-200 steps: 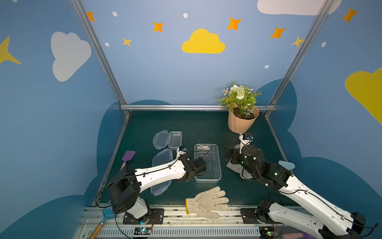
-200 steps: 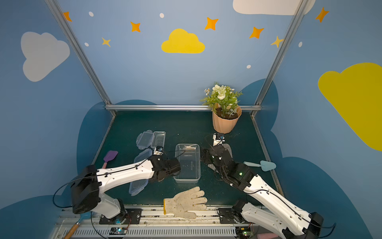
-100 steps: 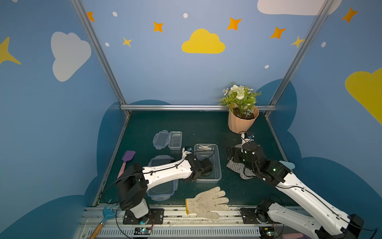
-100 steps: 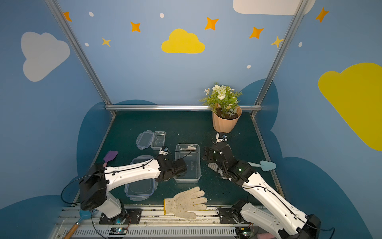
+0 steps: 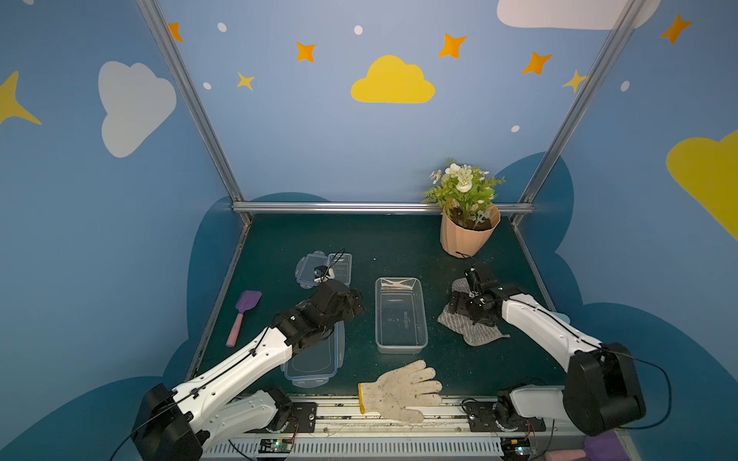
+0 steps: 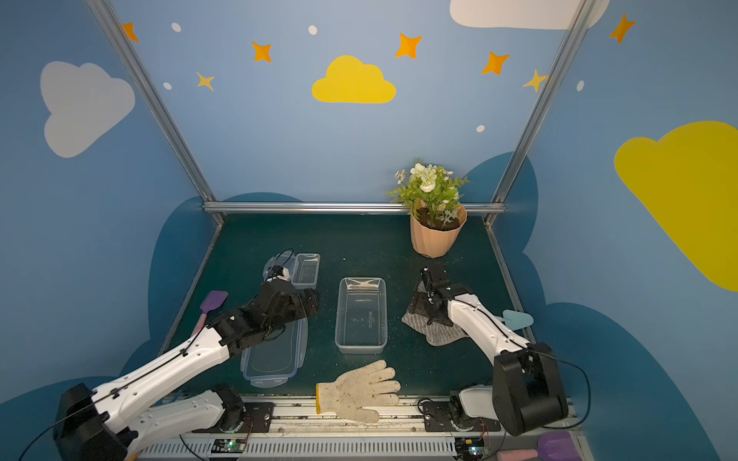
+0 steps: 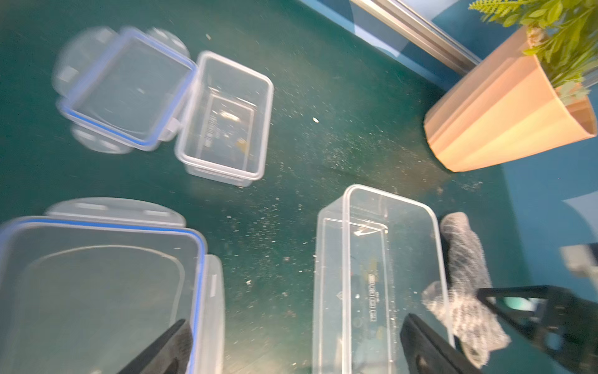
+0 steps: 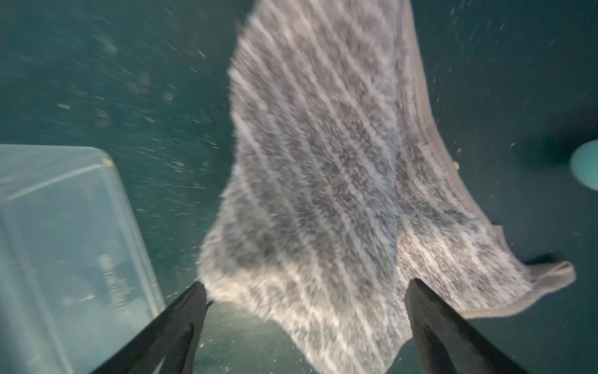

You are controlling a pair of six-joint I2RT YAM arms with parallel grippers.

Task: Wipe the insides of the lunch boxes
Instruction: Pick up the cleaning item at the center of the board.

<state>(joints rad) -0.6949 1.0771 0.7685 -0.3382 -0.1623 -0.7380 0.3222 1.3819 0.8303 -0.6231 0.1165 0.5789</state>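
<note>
Large lunch box (image 5: 400, 315) mid-mat btwn arms: left gripper (image 7: 296, 323), jaws apart & empty, just left of it; right gripper (image 8: 307, 286), jaws apart, over grey cloth (image 8: 323, 162) to its right. Small lunch box (image 5: 342, 271) further back, partly hidden behind left wrist. Blur hides whether right tips touch cloth.

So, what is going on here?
The job is wiping the insides of the big box and the small box. Both stand open on the mat, with the big lid and the small lid lying beside them. The right claw is open over the cloth, next to the big box, holding nothing. The left claw, open and empty too, is between the big lid and the big box. No wiping yet.
</note>
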